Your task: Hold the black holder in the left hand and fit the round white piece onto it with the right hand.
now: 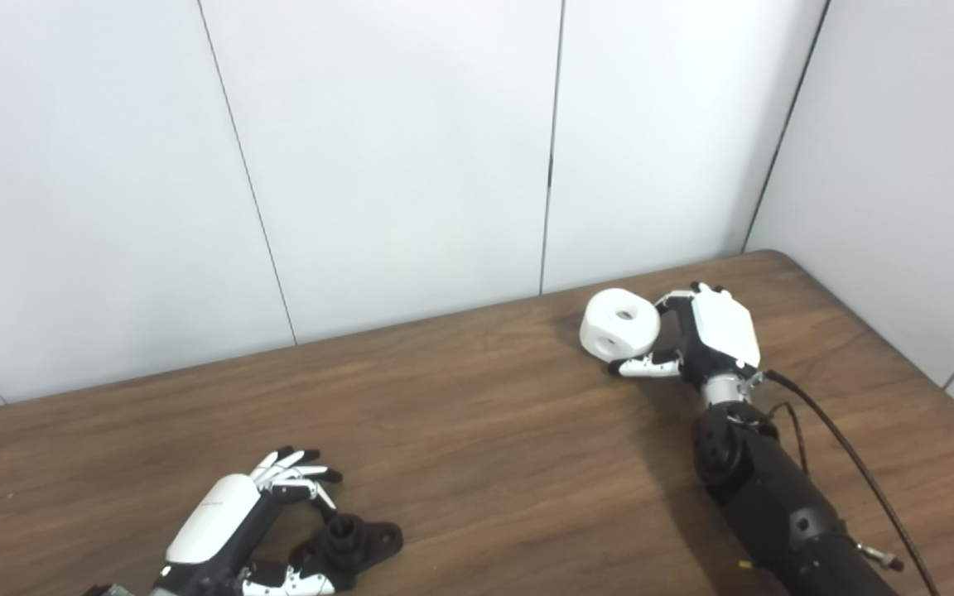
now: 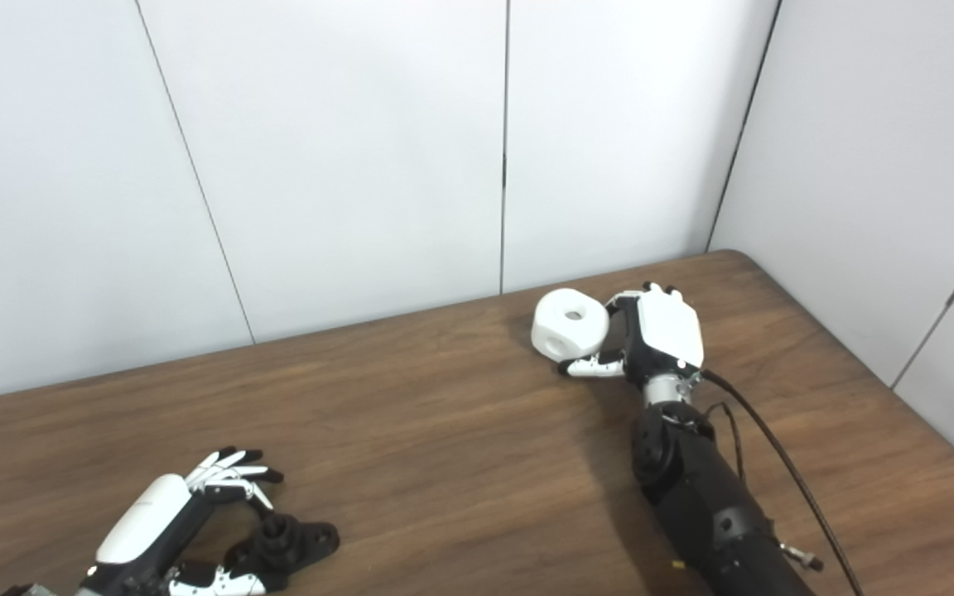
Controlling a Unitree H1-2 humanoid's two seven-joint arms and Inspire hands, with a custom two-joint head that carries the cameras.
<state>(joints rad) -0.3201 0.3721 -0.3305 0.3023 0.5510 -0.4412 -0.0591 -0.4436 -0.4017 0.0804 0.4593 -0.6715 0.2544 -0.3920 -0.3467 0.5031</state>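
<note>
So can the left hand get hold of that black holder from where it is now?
Probably yes. The left hand is already at the black holder on the table, its fingers spread above it and nothing between them. Whether it is touching yet, I cannot tell.

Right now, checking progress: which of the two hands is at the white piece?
The right hand, far right on the table, its fingers around the round white piece. The left hand is at the black holder.
</note>
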